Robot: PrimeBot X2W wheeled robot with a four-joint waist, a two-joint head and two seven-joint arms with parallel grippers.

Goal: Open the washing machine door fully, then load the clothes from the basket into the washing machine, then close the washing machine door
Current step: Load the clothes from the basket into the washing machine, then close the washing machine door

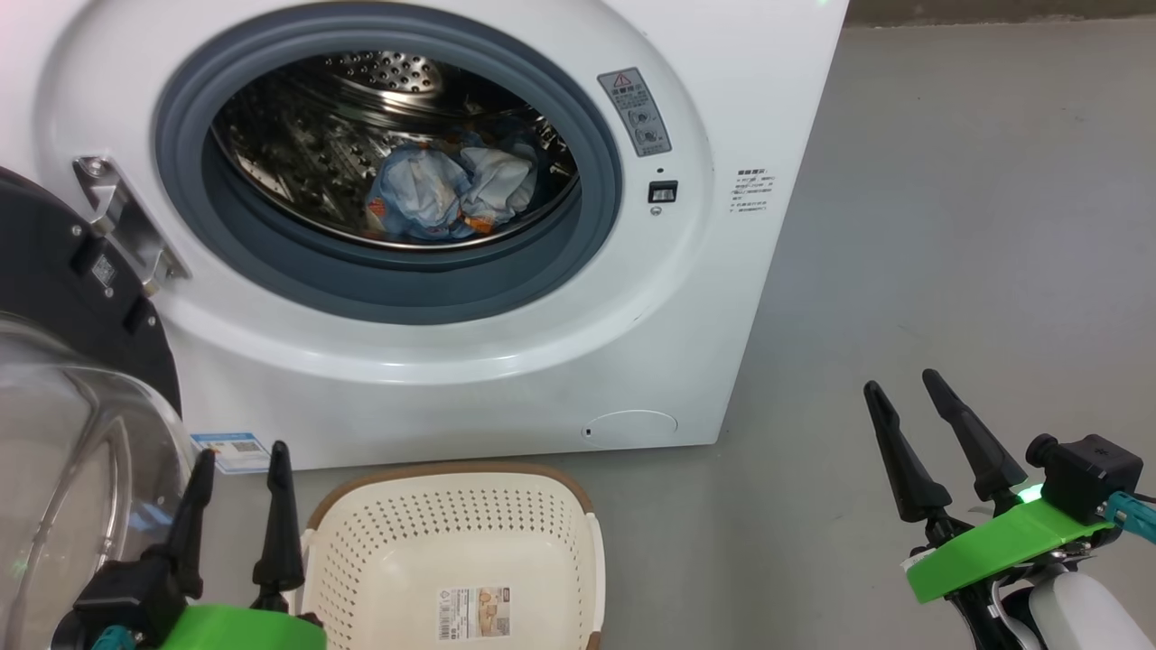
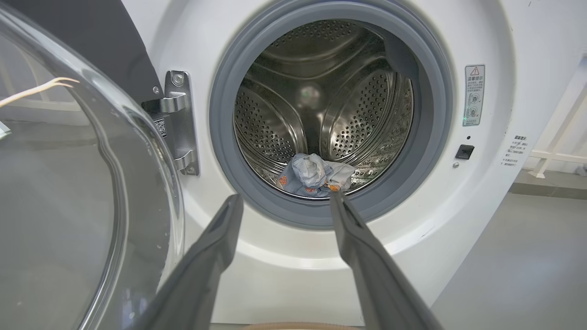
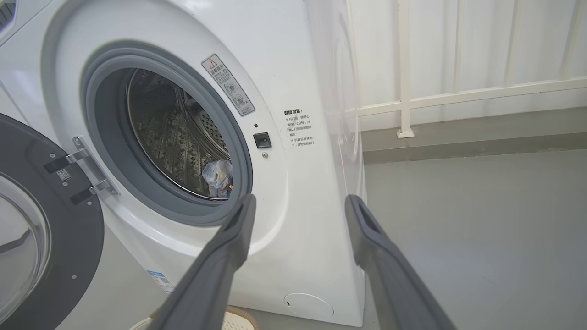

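Your left gripper hangs at the lower left with its two fingers spread apart and nothing between them, just beside the glass of the washing machine door. This door stands swung wide to the left on its hinge, so you can count the first step as done.

Next to the right, the basket sits on the floor close before the washing machine. Its floor shows bare perforated plastic and a label sticker, with no fabric in it. The clothes lie as a crumpled heap at the bottom of the steel drum, behind the grey gasket, so the loading looks finished to me.

At the far right, your right gripper is also spread open and empty, over the floor and well apart from the machine. What is left for you is to close the door.
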